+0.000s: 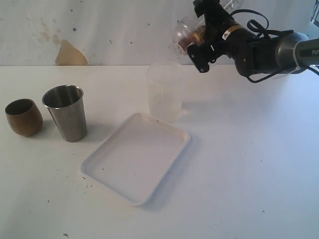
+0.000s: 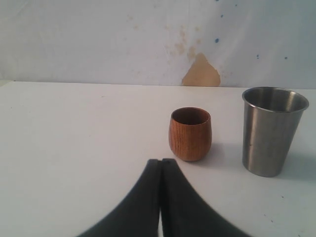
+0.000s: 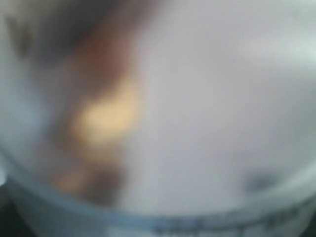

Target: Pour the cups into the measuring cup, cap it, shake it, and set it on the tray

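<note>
High at the back, my right gripper (image 1: 197,46) is shut on the measuring cup (image 1: 185,34), a clear tumbler lying on its side in the air with brownish contents inside. Its far end looks rounded like the cap, but blur hides the seam. The right wrist view is filled by the blurred clear cup (image 3: 197,123). The steel tumbler (image 1: 66,112) (image 2: 272,129) and the wooden cup (image 1: 23,117) (image 2: 190,133) stand upright on the left. My left gripper (image 2: 161,161) is shut on nothing, well short of the wooden cup. The white tray (image 1: 102,175) lies in the middle with nothing on it.
A frosted translucent container (image 1: 164,92) stands upright just behind the tray's far corner, below the held cup. A stained white wall (image 1: 70,30) closes off the back of the white table (image 1: 249,164).
</note>
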You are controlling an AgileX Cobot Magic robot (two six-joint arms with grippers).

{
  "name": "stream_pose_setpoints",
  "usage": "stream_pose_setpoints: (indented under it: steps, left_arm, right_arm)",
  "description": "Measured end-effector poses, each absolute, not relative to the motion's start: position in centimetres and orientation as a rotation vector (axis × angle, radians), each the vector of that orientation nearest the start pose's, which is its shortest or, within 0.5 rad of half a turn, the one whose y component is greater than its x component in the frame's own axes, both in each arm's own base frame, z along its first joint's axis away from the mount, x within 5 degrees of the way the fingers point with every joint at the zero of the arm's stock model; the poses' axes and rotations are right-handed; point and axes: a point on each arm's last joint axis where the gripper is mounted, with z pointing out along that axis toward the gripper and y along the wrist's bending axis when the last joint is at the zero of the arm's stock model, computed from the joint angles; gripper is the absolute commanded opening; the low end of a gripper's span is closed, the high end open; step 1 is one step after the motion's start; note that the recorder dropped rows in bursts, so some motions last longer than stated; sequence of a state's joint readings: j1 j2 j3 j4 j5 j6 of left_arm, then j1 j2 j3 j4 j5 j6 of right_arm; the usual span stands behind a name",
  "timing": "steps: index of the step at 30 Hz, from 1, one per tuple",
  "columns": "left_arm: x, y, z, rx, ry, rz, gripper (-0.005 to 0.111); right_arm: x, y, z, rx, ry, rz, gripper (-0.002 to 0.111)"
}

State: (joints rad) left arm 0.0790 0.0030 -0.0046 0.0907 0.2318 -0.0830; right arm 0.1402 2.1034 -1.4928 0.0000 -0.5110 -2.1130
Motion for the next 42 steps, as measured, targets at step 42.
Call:
stream_pose_setpoints:
  steps: [42]
  left_arm:
    - [5.5, 0.6, 19.4, -0.079, 1.712, 0.080, 0.000]
  right_arm:
    - [48.3, 7.1, 23.8, -1.512, 0.677, -1.563, 0.000]
